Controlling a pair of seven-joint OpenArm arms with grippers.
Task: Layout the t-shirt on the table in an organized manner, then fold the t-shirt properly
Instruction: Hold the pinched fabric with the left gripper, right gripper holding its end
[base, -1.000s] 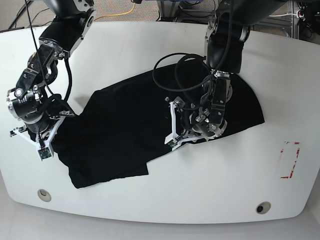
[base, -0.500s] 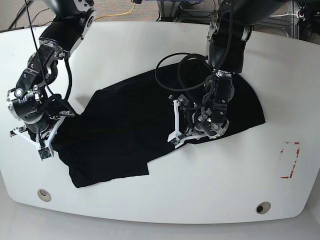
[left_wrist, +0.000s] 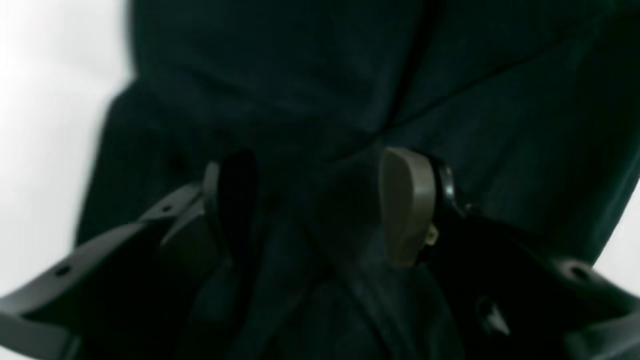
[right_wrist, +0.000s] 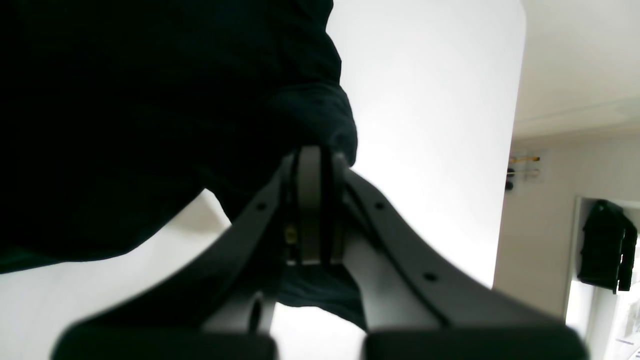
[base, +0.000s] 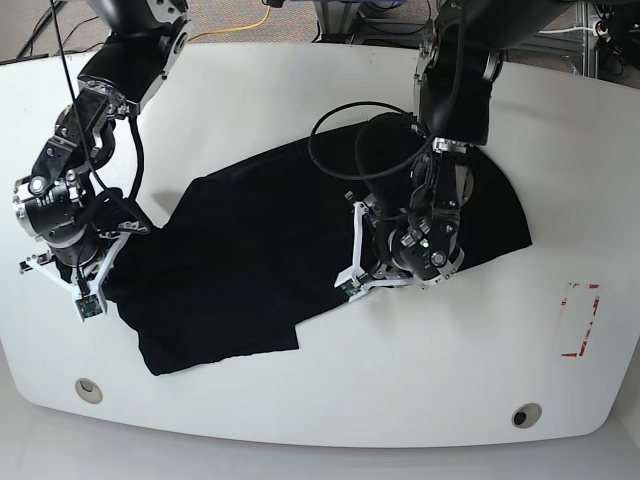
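Since a second ago the left gripper (base: 392, 268) has edged rightward over the black t-shirt (base: 250, 250), which sprawls across the white table (base: 420, 380); its jaws gape over cloth; right gripper (right_wrist: 312, 165) stays clenched on the shirt's left edge.

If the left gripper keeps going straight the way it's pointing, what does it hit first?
The t-shirt. The left gripper is open and pointed down at the black fabric, which fills the space between and ahead of it; how much gap remains is unclear.
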